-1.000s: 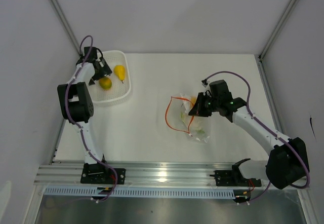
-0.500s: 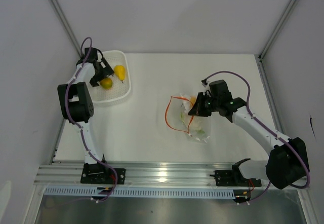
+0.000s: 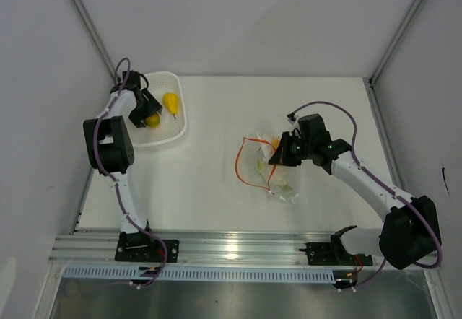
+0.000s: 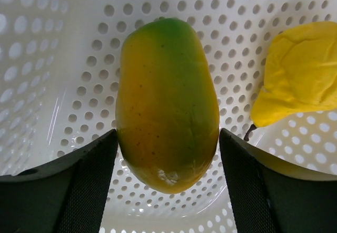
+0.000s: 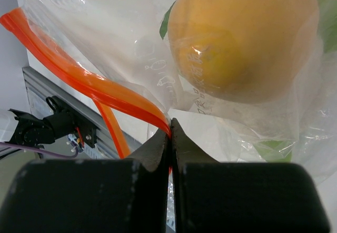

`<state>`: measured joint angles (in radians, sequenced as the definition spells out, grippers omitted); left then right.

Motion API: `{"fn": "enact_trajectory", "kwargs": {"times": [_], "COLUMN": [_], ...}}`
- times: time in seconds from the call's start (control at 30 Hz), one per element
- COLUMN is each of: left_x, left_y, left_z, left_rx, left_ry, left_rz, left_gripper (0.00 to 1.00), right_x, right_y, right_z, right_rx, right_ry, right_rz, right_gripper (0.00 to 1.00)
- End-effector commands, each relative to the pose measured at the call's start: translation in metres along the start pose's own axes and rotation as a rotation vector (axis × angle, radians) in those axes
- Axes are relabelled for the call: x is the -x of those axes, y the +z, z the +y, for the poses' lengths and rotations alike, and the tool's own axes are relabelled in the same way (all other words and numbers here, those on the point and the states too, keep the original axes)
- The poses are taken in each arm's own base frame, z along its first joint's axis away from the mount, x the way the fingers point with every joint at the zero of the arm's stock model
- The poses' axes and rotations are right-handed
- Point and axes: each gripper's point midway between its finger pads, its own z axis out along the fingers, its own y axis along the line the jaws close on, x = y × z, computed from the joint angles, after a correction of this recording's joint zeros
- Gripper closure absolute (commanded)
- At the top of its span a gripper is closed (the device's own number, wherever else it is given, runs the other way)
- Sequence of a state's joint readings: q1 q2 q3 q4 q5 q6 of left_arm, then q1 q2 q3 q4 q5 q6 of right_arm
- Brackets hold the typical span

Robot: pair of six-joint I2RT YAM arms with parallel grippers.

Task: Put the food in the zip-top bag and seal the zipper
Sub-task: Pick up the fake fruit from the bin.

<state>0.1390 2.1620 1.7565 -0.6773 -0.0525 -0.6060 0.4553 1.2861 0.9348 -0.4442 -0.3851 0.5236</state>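
Observation:
My left gripper is down in the white basket, open, with a finger close on each side of the yellow-green fruit, which lies on the basket floor. The yellow pear-shaped fruit lies just to its right. My right gripper is shut on the orange-red zipper at the mouth of the clear zip-top bag, holding the mouth open towards the left. An orange round fruit and a green-and-white piece sit inside the bag.
The perforated basket wall curves up around the left gripper. An aluminium rail runs along the table's near edge. White walls stand to the left, the right and at the back.
My left gripper has come down over the yellow-green fruit in the basket, so that its fingers now stand on either side of it. The right arm and the bag have not moved.

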Motion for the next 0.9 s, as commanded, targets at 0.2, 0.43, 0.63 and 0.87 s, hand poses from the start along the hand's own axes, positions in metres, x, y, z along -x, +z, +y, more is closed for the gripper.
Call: {"fn": "enact_trajectory", "kwargs": {"times": [0.2,0.43,0.63,0.87], "left_x": [0.011,0.006,-0.009,-0.06], "left_y": [-0.005,-0.022,-0.064,-0.144], "left_z": [0.0,0.001,-0.013,-0.061], "left_rx": [0.003,-0.03,-0.146,-0.395], "left_ry": [-0.005,0.014,0.022,0.116], "left_rz": [-0.041,-0.053,-0.062,-0.067], "left_gripper": [0.51,0.99,0.99,0.99], "right_x": [0.011,0.032,0.052,0.058], "right_y": [-0.012,-0.023,-0.036,-0.045], "right_z": [0.009,0.02,0.027,0.03], "right_rx": [-0.003,-0.028,-0.083,-0.12], "right_ry": [-0.015,-0.034,-0.056,-0.048], "right_rz": [-0.046,-0.087,-0.127,-0.151], "right_gripper": [1.0,1.0,1.0,1.0]}}
